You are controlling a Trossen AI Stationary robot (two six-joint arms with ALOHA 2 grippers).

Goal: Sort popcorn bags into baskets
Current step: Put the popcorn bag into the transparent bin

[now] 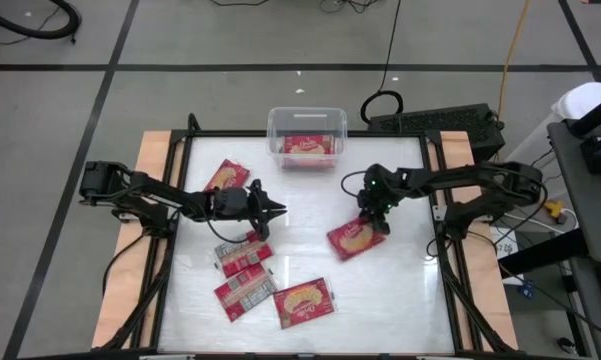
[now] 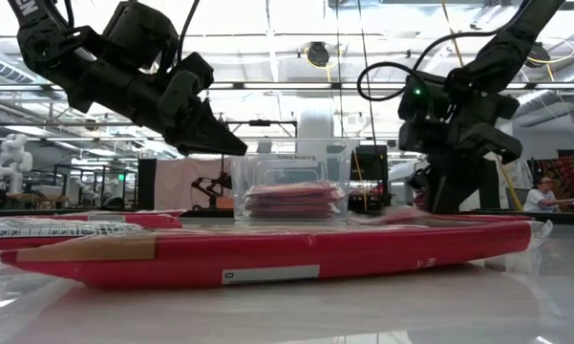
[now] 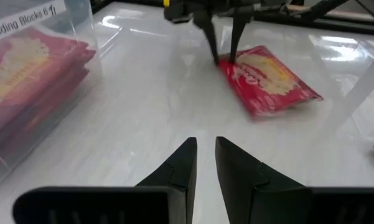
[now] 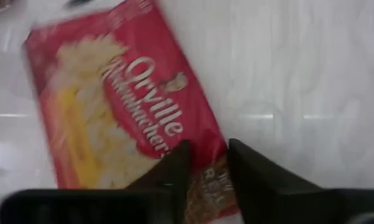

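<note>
One red popcorn bag point(image 1: 352, 240) lies picture side up near the table's middle. My right gripper point(image 1: 376, 224) stands over its far right end, closing on it. My left gripper point(image 1: 278, 210) hovers slightly open above bare table left of centre, pointing right and touching nothing. The clear bin point(image 1: 307, 137) stands at the far edge with several red bags point(image 2: 294, 199) stacked inside. Another bag point(image 1: 227, 178) lies far left. Three more lie at the near left, two label side up point(image 1: 243, 256) point(image 1: 245, 293) and one picture side up point(image 1: 305, 301). My right gripper is closing on the popcorn bag at its short end edge point(image 4: 206, 177), near one corner point(image 3: 225, 62). The fingers point(image 3: 209, 43) come from above, pointing down. The rest of the bag point(image 3: 271, 81) stretches away from the fingers, low over or on the table.
Black frame rails point(image 1: 435, 200) and wooden side strips point(image 1: 150, 160) border the white table. Bare surface lies between the two grippers and between the right gripper and the bin. A person point(image 2: 540, 196) sits far off in the room behind.
</note>
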